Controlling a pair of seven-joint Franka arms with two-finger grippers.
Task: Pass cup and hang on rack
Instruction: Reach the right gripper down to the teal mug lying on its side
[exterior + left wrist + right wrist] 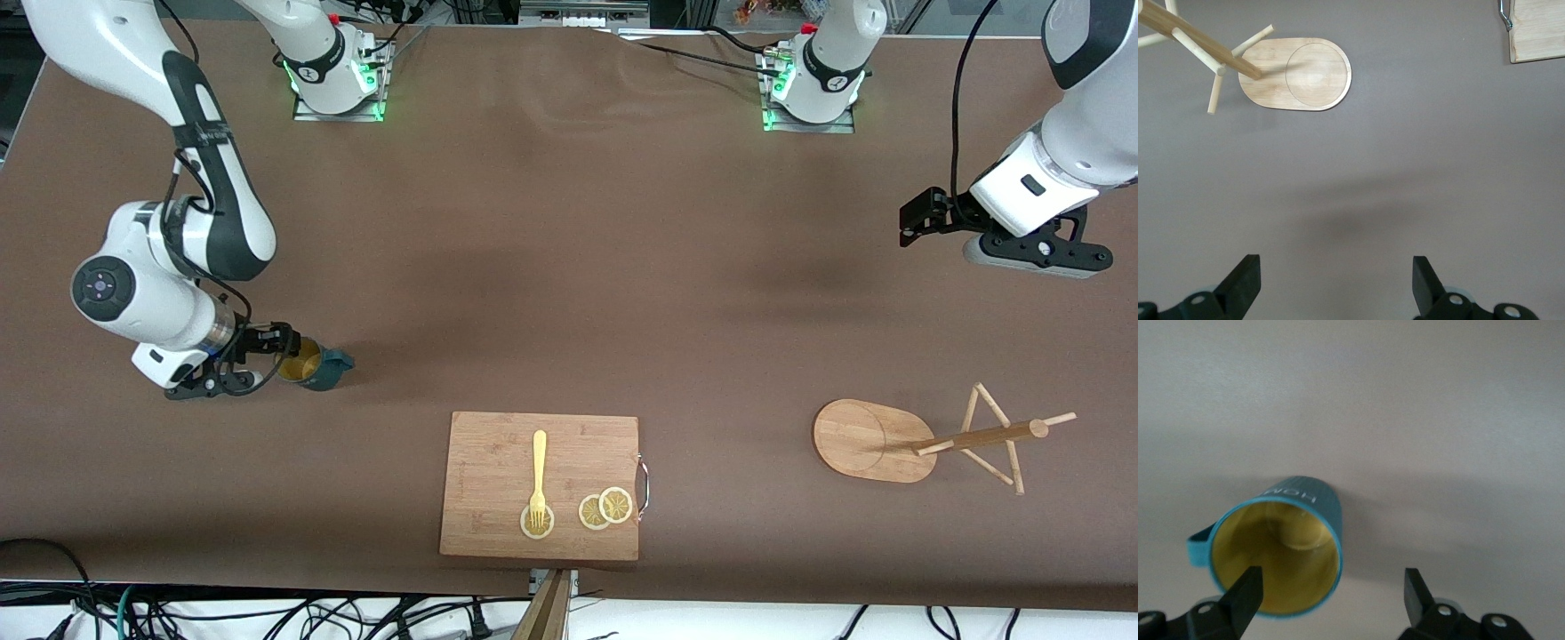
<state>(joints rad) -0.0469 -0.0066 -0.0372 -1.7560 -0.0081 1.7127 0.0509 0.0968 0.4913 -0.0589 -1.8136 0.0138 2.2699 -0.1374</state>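
The dark teal cup (318,365) stands on the table at the right arm's end, its yellowish inside showing and its handle (342,360) pointing away from the gripper. My right gripper (286,348) is open just over the cup's rim. In the right wrist view the cup (1281,550) lies under the gripper (1333,580), one finger (1248,587) over the opening and the other outside the wall. The wooden rack (867,438) stands at the left arm's end; it also shows in the left wrist view (1298,73). My left gripper (916,222) waits open and empty over bare table, shown in its wrist view (1337,267).
A rectangular wooden cutting board (498,444) with a metal handle lies near the front camera at mid-table, carrying a yellow fork (538,471) and lemon slices (605,508). Its corner shows in the left wrist view (1538,30).
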